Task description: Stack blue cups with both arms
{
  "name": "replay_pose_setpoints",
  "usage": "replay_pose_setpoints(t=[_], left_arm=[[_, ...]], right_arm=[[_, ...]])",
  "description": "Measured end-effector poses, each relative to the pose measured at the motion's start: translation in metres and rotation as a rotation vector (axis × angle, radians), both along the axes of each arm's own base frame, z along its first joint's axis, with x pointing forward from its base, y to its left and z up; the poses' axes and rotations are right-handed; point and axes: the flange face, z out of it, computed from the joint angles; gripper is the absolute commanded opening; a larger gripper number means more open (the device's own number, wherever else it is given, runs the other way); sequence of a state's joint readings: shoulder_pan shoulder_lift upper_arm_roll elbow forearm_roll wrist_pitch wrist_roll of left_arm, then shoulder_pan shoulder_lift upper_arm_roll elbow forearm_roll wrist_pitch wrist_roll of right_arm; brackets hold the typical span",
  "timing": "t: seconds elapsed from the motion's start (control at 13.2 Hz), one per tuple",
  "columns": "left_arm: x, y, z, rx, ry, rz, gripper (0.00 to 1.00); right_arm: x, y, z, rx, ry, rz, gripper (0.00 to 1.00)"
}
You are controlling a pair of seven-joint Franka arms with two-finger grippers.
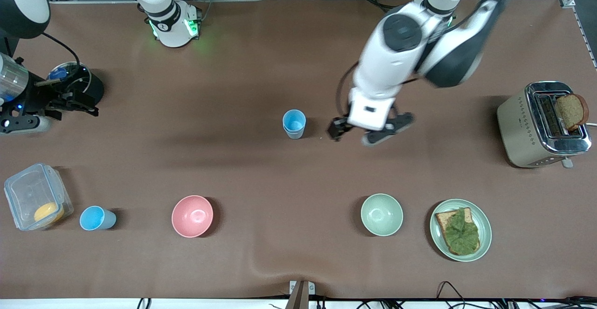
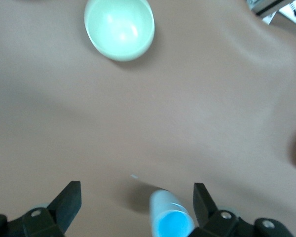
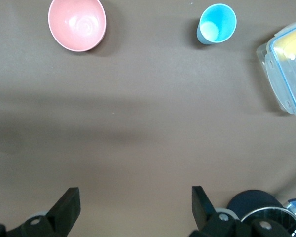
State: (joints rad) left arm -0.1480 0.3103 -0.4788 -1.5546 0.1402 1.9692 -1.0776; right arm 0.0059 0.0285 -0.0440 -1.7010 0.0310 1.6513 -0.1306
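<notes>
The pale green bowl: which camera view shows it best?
The left wrist view: the pale green bowl fills more of that picture, with its inside plainly lit. The front view shows it whole but smaller, beside the plate. The right wrist view misses it.

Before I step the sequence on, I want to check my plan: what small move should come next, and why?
Probably bring the right pincer, open and waiting near a black container, over the lone blue cup beside the clear box. The middle blue cup stands free, and the left pincer is open beside it, holding nothing.
</notes>
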Motion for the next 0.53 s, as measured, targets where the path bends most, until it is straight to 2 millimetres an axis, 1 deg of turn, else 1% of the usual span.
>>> replay_pose_setpoints(t=[0.08, 0.15, 0.3, 0.38, 0.45, 0.53], left_arm=[[0.011, 0.033, 0.013, 0.031, -0.008, -0.062, 1.00], [0.023, 0.069, 0.021, 0.055, -0.011, -0.109, 1.00], [0.042, 0.137, 0.031, 0.093, -0.006, -0.189, 1.00], [0.047, 0.164, 0.036, 0.102, 0.004, -0.225, 1.00], [0.048, 0.186, 0.043, 0.093, 0.007, -0.264, 1.00], [0.047, 0.204, 0.053, 0.089, 0.008, -0.301, 1.00]], right_arm=[[-0.003, 0.000, 0.004, 0.000, 0.003, 0.000, 1.00], [-0.006, 0.000, 0.008, 0.001, 0.007, 0.001, 1.00], [-0.011, 0.000, 0.016, 0.001, 0.005, 0.002, 1.00], [-0.012, 0.001, 0.020, 0.002, 0.002, 0.003, 1.00], [-0.011, 0.001, 0.024, 0.001, -0.005, 0.003, 1.00], [-0.011, 0.001, 0.028, 0.001, -0.014, 0.004, 1.00]])
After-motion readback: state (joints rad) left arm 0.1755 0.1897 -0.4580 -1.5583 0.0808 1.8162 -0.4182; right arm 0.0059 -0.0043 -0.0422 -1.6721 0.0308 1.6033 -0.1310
